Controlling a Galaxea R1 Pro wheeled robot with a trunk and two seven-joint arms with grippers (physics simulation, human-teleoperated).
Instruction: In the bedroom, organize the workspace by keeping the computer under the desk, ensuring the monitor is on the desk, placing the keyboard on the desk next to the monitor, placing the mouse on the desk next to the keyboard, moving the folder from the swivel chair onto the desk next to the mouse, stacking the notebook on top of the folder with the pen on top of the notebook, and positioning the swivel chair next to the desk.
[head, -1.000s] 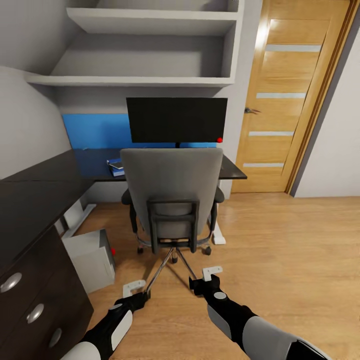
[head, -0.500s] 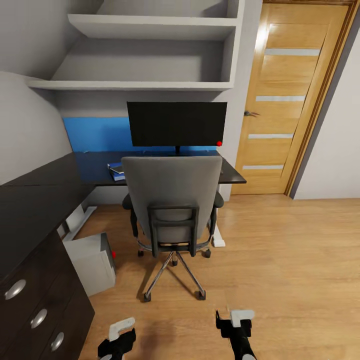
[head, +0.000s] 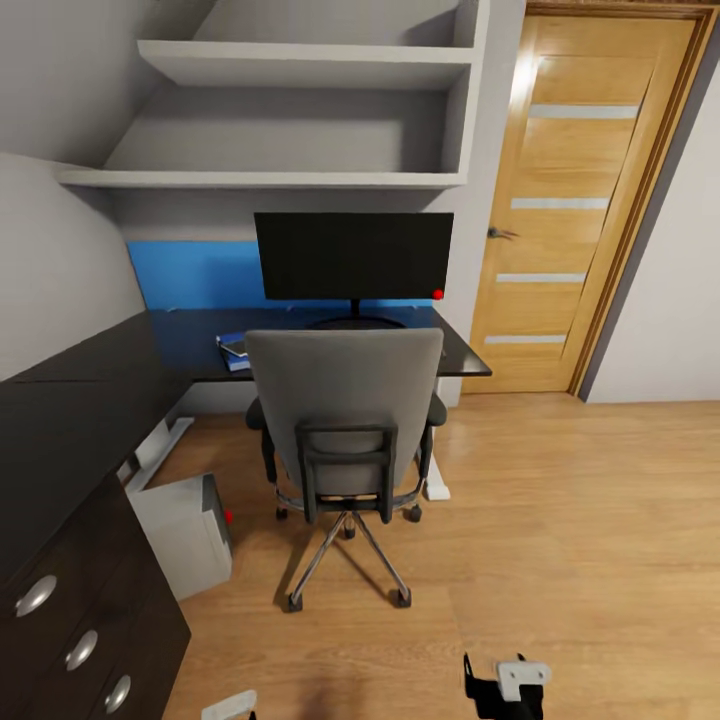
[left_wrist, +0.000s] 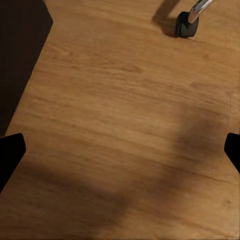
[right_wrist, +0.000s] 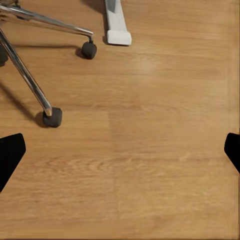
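Robot backs off: both arms drop low, chair (head: 345, 420) left tucked at the desk (head: 180, 340), folder (head: 233, 350) on top. Left gripper (left_wrist: 120, 145) and right gripper (right_wrist: 120, 145) both spread wide, empty.

Both arms lower, nearly out of frame
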